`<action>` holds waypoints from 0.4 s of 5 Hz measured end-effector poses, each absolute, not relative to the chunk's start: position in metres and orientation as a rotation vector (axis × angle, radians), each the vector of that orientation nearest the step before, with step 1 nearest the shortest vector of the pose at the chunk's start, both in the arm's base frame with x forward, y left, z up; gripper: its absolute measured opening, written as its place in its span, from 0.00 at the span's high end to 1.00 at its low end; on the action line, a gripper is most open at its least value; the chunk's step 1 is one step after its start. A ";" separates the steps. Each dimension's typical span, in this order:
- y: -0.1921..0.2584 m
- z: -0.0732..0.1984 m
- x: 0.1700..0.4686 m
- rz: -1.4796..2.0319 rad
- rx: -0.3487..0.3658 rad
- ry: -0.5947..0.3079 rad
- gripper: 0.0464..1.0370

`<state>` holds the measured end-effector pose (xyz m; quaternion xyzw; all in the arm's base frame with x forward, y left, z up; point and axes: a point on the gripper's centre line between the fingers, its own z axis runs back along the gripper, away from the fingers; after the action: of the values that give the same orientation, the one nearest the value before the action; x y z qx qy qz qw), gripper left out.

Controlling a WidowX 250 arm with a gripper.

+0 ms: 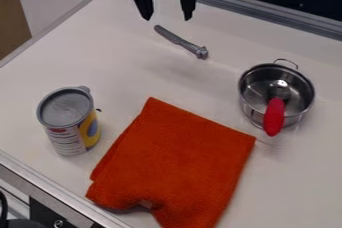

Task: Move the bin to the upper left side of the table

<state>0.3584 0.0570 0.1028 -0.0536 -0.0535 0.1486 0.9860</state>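
Can, likely the bin meant, stands upright near the table's lower left edge. An off-centre grip could tip it, and its round side could then roll over that edge; a low carry toward the upper right might clip the knife. The can is a smooth cylinder with a flat grey lid. Beside it, toward the lower edge, lies the cloth, orange, soft-looking, folded. The knife is slim grey metal, near the upper edge, where the gripper hangs, fingers spread, holding nothing. Toward the right edge, a round, shiny pot holds a red-handled spoon
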 end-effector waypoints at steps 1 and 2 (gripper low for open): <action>0.055 0.090 0.355 0.300 -0.116 -0.064 0.04; 0.058 0.089 0.337 0.271 -0.178 0.014 0.04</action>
<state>0.3369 0.0581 0.0889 -0.0886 0.0068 0.1349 0.9869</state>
